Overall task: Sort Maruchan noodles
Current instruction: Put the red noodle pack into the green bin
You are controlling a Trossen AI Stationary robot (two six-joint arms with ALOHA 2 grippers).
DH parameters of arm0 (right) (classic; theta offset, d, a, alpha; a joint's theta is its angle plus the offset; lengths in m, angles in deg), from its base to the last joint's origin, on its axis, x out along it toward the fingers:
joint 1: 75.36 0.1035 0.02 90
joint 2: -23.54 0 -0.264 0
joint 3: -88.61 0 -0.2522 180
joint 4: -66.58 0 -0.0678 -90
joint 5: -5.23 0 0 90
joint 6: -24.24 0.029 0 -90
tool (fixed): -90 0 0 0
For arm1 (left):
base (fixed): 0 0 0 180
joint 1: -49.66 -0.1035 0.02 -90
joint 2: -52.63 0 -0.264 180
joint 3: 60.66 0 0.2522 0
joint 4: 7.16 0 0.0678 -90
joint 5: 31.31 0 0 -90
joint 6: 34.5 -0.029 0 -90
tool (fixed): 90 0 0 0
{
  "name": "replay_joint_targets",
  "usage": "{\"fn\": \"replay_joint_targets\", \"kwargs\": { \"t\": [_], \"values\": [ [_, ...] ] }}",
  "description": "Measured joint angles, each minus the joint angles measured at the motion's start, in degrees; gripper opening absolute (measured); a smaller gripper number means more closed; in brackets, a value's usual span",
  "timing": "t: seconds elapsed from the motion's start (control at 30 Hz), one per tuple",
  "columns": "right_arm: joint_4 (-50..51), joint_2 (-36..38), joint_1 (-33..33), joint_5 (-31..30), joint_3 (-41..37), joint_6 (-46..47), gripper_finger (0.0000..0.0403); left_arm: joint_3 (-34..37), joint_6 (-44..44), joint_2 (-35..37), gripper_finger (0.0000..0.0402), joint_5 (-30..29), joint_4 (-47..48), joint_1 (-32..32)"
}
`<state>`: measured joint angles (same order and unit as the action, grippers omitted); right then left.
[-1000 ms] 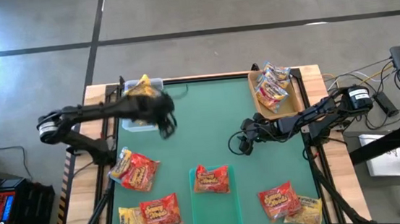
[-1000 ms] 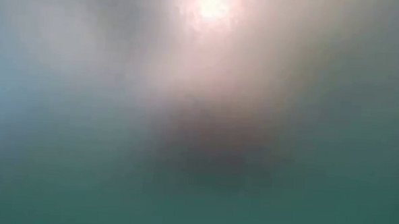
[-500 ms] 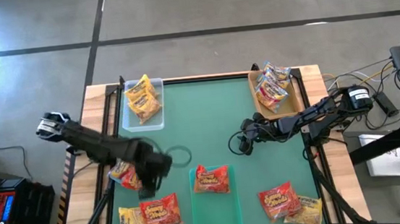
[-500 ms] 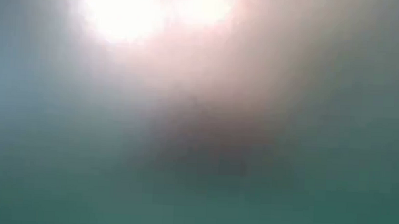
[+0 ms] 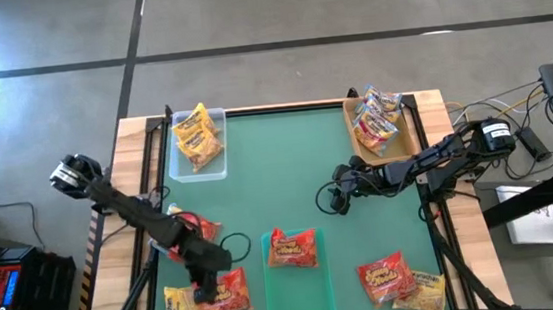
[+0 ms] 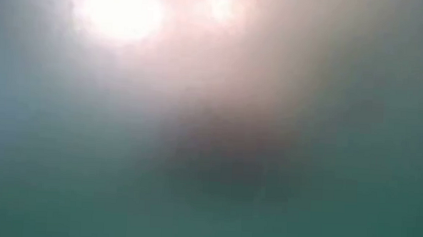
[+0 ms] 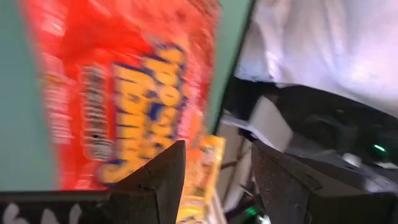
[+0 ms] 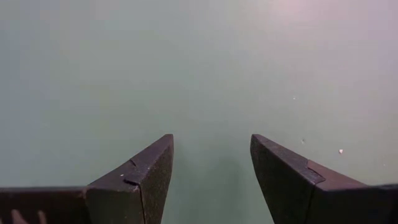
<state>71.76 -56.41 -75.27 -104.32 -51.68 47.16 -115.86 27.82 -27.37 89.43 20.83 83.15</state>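
Reached with the left gripper (image 5: 208, 286), jaws parted and empty, over the red Maruchan packet (image 5: 223, 292) at the mat's near-left corner, likely needing descent and closing next, while the open, empty right gripper (image 5: 329, 199) waited mid-mat.

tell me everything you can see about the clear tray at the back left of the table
The clear tray is a see-through rectangular bin that looks like plastic, sitting flat at the green mat's far left corner. It holds yellow packets, lying loosely and filling most of its length. No gripper touches it: the left gripper is down over the red packets at the near left.
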Motion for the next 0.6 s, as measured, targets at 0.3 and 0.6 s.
{"fn": "replay_joint_targets", "kwargs": {
  "t": [0.3, 0.6],
  "values": [
    [0.0, 0.0, 0.0, 0.0, 0.0, 0.0, 0.0205, 6.0, 3.6, -0.8, 0.0166, -1.1, -12.9, 1.7],
    [0.1, 0.0, 0.0, 0.0, 0.0, 0.4, 0.0205, 9.3, 2.0, -1.1, 0.0166, -6.2, -14.7, 1.7]
  ]
}}
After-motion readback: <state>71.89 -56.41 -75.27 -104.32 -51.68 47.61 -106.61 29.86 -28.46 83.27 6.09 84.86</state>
